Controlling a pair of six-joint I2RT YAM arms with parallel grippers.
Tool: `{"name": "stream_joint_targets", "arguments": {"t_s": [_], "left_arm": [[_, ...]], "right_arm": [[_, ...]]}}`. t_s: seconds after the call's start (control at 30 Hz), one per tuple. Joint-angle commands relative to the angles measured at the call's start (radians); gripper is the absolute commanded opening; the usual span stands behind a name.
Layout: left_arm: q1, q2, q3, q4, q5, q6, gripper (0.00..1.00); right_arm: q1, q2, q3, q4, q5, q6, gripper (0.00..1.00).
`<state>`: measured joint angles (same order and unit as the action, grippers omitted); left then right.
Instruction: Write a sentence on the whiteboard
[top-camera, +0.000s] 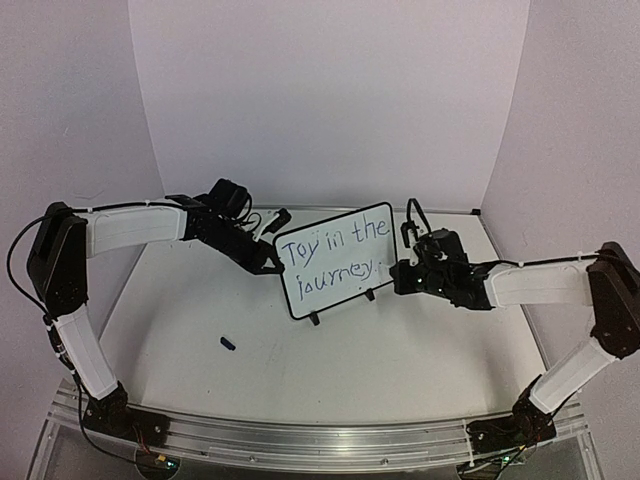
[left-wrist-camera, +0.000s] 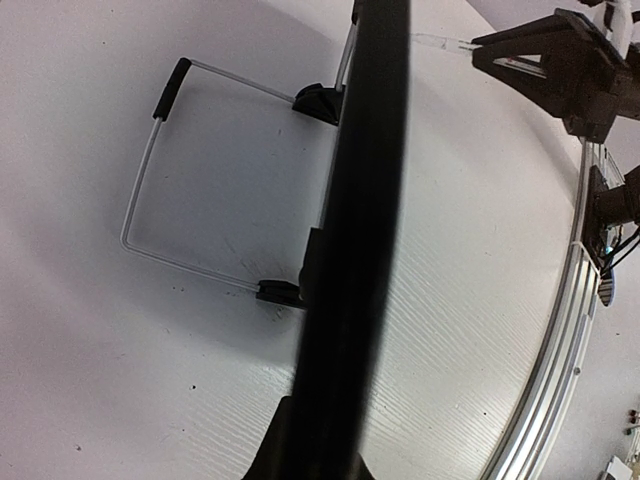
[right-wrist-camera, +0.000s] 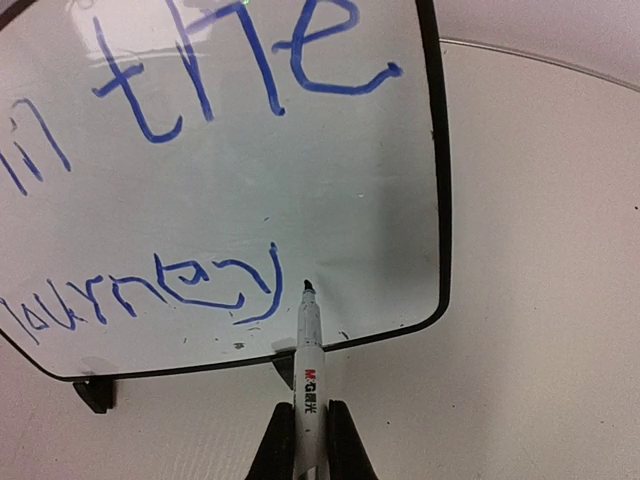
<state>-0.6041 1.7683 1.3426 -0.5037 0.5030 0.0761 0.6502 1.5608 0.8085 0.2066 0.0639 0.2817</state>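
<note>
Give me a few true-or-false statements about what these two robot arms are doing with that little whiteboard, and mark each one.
1. Blue handwritten lettering fills two lines on the small black-framed whiteboard. True.
2. The right gripper holds a slim white marker, tip at the board. True.
3. The whiteboard lies flat on the white table. False: it stands on its black feet.
4. The marker's tip is capped. False: it is bare; a small dark cap lies on the table.
5. The left gripper hangs far from the board. False: it is at the board's left edge.
</note>
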Motion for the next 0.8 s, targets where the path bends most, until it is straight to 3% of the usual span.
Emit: {"name": "stream_joint_targets", "arguments": {"t_s": [0.0, 0.4, 0.77], "left_arm": [[-0.014, 0.043, -0.008, -0.079, -0.088, 0.011, 0.03], [-0.014, -0.006, -0.035, -0.062, -0.101, 0.008, 0.32], [-0.015, -0.209, -0.143, 0.005, -0.192, -0.096, 0.60]], "right_arm": [[-0.004, -0.119, -0.030, -0.039, 0.048, 0.003, 0.00], [-0.004, -0.305, -0.105, -0.056, 0.092, 0.002, 0.00], [-0.004, -0.444, -0.139, -0.099, 0.098, -0.014, 0.00]]}}
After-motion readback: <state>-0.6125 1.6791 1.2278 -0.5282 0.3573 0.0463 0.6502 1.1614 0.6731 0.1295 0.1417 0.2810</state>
